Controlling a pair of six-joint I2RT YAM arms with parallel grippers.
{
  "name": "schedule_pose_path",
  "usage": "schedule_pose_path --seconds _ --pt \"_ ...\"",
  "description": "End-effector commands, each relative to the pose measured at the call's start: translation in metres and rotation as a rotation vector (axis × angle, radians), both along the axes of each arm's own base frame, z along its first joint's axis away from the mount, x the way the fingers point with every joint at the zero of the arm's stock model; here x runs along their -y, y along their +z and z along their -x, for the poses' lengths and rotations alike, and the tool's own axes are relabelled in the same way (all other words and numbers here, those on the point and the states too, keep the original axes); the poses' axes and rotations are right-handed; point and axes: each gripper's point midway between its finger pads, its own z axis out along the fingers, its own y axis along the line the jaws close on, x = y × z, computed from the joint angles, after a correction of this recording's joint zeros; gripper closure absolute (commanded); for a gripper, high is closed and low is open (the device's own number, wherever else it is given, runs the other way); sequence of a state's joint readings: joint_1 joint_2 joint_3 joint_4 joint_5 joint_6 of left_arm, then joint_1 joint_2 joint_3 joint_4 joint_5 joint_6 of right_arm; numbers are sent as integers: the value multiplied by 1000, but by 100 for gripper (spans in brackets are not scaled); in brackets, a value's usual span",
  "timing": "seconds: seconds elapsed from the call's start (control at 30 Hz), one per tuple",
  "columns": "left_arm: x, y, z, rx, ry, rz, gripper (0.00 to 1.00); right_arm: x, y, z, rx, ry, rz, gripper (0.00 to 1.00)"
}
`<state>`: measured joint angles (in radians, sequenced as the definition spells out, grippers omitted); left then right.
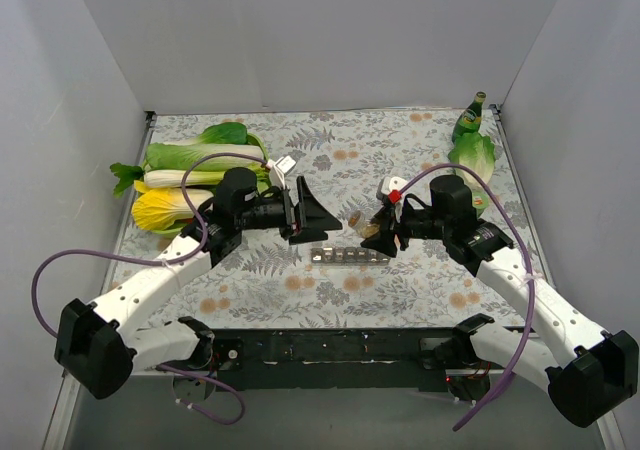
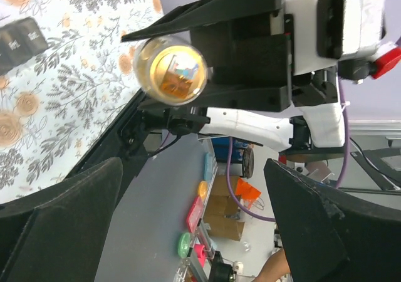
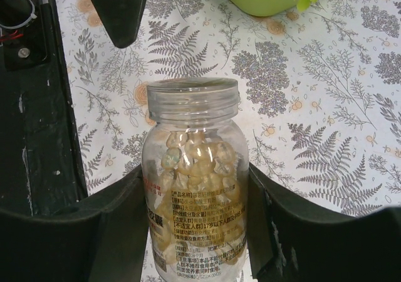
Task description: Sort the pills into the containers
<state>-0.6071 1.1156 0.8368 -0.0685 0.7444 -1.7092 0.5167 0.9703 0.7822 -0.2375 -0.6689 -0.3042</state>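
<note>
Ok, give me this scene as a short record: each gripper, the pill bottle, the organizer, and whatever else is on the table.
left gripper: open, empty, facing the bottle's mouth
right gripper: shut on pill bottle
pill bottle: clear, capped, holding many pale yellow capsules
pill organizer: strip of compartments lying on the table, nearer the arm bases than both grippers; contents too small to tell
other items: bok choy far left; green glass bottle far right corner, lettuce beside it
</note>
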Motion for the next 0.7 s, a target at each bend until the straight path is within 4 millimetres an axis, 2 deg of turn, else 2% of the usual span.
schedule_pose_path --seconds 0.0,0.03,0.13,0.17,0.23,0.47,0.67 --pt "9 14 -16 1 14 14 2 -3 15 1 94 42 -15 99" --pt "12 20 -23 3 29 11 2 -3 14 1 103 47 -11 99" --pt "21 15 -34 -16 54 -23 2 -3 12 1 106 49 -5 99" --pt "25 20 -35 -8 55 -28 4 -3 12 1 104 48 -5 99" --pt "31 5 -39 -35 57 -80 5 -4 12 1 108 50 -6 99" --pt "48 -3 -39 -50 32 -114 14 -4 12 1 108 50 -3 99" --pt "54 -3 -33 -51 -15 -111 30 -5 10 1 99 48 -6 99"
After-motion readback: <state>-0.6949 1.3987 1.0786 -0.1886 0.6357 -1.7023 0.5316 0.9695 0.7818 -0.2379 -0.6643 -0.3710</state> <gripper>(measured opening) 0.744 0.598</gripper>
